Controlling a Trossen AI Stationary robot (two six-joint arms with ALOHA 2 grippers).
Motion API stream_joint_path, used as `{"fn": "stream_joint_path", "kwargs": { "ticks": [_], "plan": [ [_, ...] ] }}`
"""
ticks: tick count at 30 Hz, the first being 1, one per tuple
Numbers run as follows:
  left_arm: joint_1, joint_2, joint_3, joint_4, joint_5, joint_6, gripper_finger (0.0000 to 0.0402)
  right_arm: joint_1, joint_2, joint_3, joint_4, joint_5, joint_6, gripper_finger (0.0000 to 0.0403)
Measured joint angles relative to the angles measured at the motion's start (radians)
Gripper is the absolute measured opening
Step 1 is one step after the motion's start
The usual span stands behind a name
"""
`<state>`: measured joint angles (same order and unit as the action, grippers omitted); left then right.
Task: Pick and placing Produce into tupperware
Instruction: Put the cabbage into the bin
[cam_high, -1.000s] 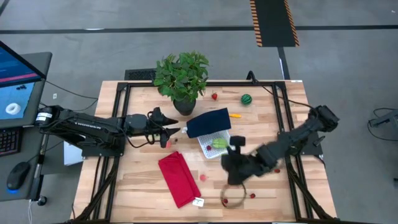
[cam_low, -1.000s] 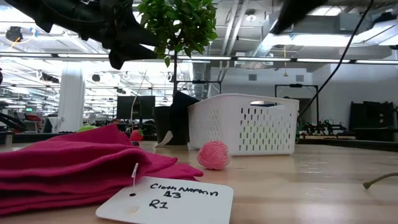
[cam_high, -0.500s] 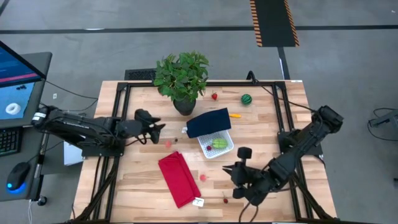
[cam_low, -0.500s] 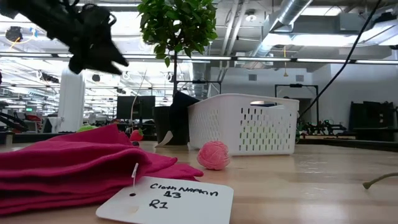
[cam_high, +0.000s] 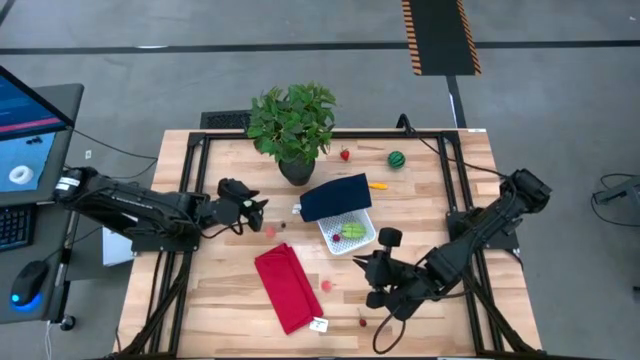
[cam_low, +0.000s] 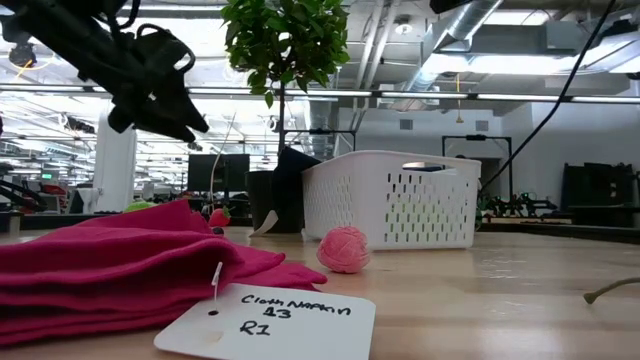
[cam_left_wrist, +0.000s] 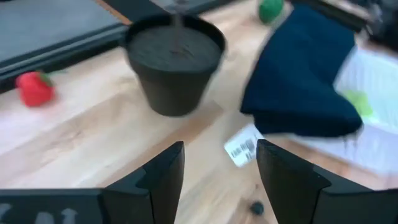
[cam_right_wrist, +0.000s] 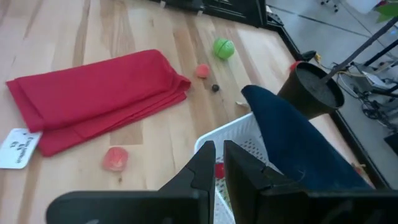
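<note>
The white tupperware (cam_high: 350, 234) stands mid-table, with a green toy (cam_high: 352, 230) inside. A navy cloth lies over its far-left side. A striped green ball (cam_high: 397, 159), an orange piece (cam_high: 377, 185) and a strawberry (cam_high: 345, 154) lie at the far side. Pink berries (cam_high: 327, 285) (cam_high: 268, 230) and a green ball (cam_right_wrist: 222, 48) lie nearer. My left gripper (cam_high: 257, 212) hovers open and empty left of the navy cloth, above the table (cam_low: 165, 100). My right gripper (cam_high: 370, 264) is shut and empty just near of the tupperware (cam_right_wrist: 233, 140).
A potted plant (cam_high: 292, 125) stands at the far side, close to the navy cloth. A folded red cloth (cam_high: 285, 288) with a white tag (cam_high: 319, 324) lies near the front. A small red berry (cam_high: 362, 322) lies by the near edge.
My left gripper has drawn back from the navy cloth toward the table's left edge. My right gripper has barely moved and stays near the tupperware. The tupperware and both cloths have stayed in place.
</note>
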<state>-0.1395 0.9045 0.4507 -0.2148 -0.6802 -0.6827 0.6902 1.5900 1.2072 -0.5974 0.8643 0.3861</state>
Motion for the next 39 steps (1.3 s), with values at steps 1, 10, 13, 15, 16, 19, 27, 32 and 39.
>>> {"fn": "stream_joint_path", "kwargs": {
  "ticks": [1, 10, 13, 15, 16, 19, 27, 32, 39],
  "plan": [
    [-0.005, -0.003, 0.000, -0.004, -0.030, -0.014, 0.0198, -0.001, -0.001, 0.000, -0.002, 0.001, -0.002, 0.0056],
    [-0.041, -0.008, 0.001, -0.010, -0.129, -0.061, 0.0243, -0.002, -0.001, 0.000, -0.054, -0.002, 0.039, 0.0056],
    [-0.057, -0.009, 0.001, -0.013, -0.128, -0.063, 0.0270, -0.002, -0.001, 0.000, -0.062, -0.002, 0.081, 0.0056],
    [-0.072, -0.008, 0.001, -0.013, -0.122, -0.063, 0.0290, -0.002, -0.001, 0.000, -0.061, -0.002, 0.099, 0.0056],
    [-0.078, -0.009, 0.001, -0.013, -0.103, -0.058, 0.0299, -0.002, -0.001, 0.000, -0.061, -0.002, 0.112, 0.0056],
    [-0.087, -0.009, 0.001, -0.010, -0.025, -0.034, 0.0320, -0.001, -0.001, 0.000, -0.051, -0.002, 0.147, 0.0056],
    [-0.075, -0.008, 0.079, -0.165, 0.088, 0.048, 0.0331, 0.062, -0.001, 0.001, -0.019, 0.018, 0.173, 0.0056],
    [-0.034, -0.007, 0.213, -0.501, 0.113, -0.025, 0.0331, 0.068, -0.001, 0.001, -0.007, 0.029, 0.216, 0.0056],
    [-0.007, -0.001, 0.288, -0.684, 0.138, -0.002, 0.0331, 0.062, -0.001, 0.001, -0.007, 0.028, 0.217, 0.0056]
  ]
}}
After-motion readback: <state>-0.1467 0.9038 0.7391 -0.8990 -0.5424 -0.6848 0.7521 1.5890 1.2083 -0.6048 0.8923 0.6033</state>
